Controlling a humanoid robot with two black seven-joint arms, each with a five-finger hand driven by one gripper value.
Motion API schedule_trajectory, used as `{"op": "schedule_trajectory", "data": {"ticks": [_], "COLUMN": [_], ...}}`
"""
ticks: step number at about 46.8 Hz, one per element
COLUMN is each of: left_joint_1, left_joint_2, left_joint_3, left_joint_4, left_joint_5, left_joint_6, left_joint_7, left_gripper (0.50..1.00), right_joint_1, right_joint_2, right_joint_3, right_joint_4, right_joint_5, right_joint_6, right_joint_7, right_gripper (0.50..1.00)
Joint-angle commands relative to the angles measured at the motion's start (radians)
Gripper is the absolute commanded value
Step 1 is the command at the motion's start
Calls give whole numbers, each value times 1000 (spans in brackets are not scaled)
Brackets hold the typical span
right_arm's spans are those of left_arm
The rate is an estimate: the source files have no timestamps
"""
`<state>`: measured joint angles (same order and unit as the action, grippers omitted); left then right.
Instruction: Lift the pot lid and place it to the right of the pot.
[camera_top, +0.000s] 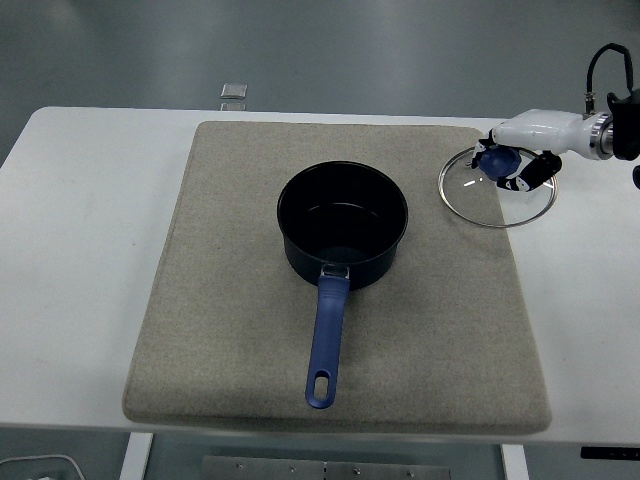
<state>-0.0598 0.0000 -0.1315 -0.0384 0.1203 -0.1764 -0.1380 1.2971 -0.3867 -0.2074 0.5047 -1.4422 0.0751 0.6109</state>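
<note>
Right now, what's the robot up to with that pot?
The right hand grips the blue knob of the round glass lid, holding it low at the right edge of the grey felt mat, right of the open dark blue saucepan. I can't tell whether the lid is touching down yet. The left arm is out of view.

White table (80, 250) fills most of the view, near edge at 6 o'clock. Grey-beige mat (230, 340) lies flat across the table's middle, corners rounded, slightly wider toward 6 o'clock; its 12 o'clock edge sits just inside the table's far edge. Small clear square object (234, 91) sits beyond the table at 11 o'clock, on the grey floor (320, 50); too small to identify. Metal plate with screws (330, 467) shows below the table edge at 6 o'clock. White item (35, 468), partly cut off, at 7 o'clock.
</note>
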Motion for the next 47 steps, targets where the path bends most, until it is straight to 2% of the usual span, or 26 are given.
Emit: {"op": "schedule_trajectory", "data": {"ticks": [1, 47], "left_joint_1": [0, 0], "left_joint_2": [0, 0], "left_joint_3": [0, 0], "left_joint_4": [0, 0], "left_joint_5": [1, 1], "left_joint_6": [0, 0], "left_joint_7": [0, 0], "left_gripper": [1000, 1000], "right_joint_1": [-7, -19], "right_joint_2": [0, 51], "right_joint_3": [5, 14], "right_joint_4": [0, 6], "right_joint_5": [2, 77], "right_joint_6": [-3, -28], "right_joint_7": [0, 0], "right_gripper": [500, 500]}}
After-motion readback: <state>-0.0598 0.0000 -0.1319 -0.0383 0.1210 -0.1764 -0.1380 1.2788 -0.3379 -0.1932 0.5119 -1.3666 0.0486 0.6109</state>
